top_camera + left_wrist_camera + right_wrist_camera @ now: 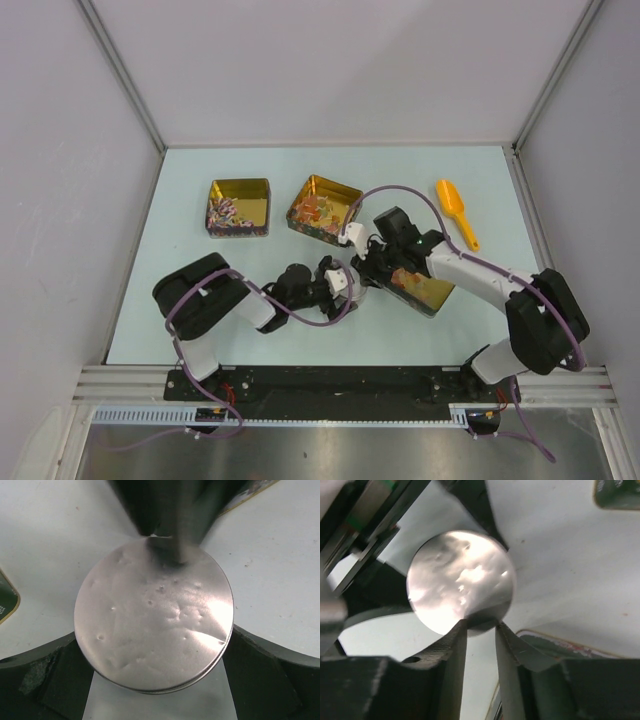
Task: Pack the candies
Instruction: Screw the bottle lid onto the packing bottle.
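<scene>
**Silver-lidded jar between both arms, candies waiting in the tins**

Both arms meet over the near middle of the desk [480, 170], sharing one round silver-lidded jar [150, 625]. The left gripper [333, 283] spans the jar across its width, a finger against each side, spread wide but not yet gripping. The right gripper [480, 624] is still narrow but opening, at the lid's rim on the other side.

The candies [225, 212] are not in either gripper. One heap lies in the far-left gold tin [252, 198], and more lie in the tilted gold tin [340, 190] at far centre. A third gold piece [430, 290], tin or lid, lies partly under the right arm. The orange scoop [457, 213] rests untouched at far right.

This looks like a hand-over or re-grip of the jar, probably a container for the packing. Which arm is to keep it cannot be told. Next, one gripper must let go cleanly while the other keeps the thin, slippery disc level.

No brand, label or writing can be read; the lid is bare, dented metal.
</scene>
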Action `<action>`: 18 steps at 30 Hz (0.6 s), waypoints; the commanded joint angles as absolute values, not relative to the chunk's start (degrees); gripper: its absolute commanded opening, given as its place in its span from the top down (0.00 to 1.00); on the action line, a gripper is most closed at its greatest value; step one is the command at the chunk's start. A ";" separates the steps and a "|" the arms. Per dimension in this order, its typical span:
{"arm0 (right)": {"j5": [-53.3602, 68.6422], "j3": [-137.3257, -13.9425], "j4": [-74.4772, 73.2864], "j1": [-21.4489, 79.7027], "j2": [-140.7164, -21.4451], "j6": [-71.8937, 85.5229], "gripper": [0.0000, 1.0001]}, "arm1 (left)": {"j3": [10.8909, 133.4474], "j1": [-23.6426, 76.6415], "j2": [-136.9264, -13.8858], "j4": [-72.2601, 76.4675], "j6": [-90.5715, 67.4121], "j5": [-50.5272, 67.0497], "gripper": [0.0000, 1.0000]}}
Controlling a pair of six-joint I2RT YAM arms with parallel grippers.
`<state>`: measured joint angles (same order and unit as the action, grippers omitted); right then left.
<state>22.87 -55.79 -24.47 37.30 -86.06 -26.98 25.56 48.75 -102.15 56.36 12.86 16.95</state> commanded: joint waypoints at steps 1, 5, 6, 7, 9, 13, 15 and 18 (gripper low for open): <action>23.55 -54.14 -26.46 37.27 -82.10 -27.33 0.55 | 27.34 47.81 -102.31 60.91 13.01 15.11 0.00; 24.26 -54.23 -25.32 36.83 -80.42 -29.18 0.29 | 25.58 46.93 -100.64 63.72 11.43 19.07 0.00; 23.82 -54.23 -24.96 36.83 -80.42 -29.35 0.28 | 25.14 46.93 -100.46 64.07 11.69 19.33 0.00; 23.73 -54.23 -23.92 37.00 -80.51 -29.44 0.25 | 24.88 46.93 -100.28 64.07 11.95 19.51 0.00; 23.12 -54.23 -22.68 37.35 -80.60 -29.36 0.25 | 24.87 46.85 -100.54 63.37 12.22 19.60 0.00; 20.22 -54.93 -18.90 39.28 -82.52 -27.96 0.21 | 25.40 46.85 -100.81 62.67 12.13 20.04 0.00; 18.90 -55.37 -16.97 39.81 -83.93 -26.90 0.21 | 25.58 46.85 -101.16 62.40 12.13 20.13 0.00; 17.85 -56.07 -15.38 40.08 -85.25 -26.01 0.20 | 25.75 46.85 -101.16 62.40 11.95 20.39 0.00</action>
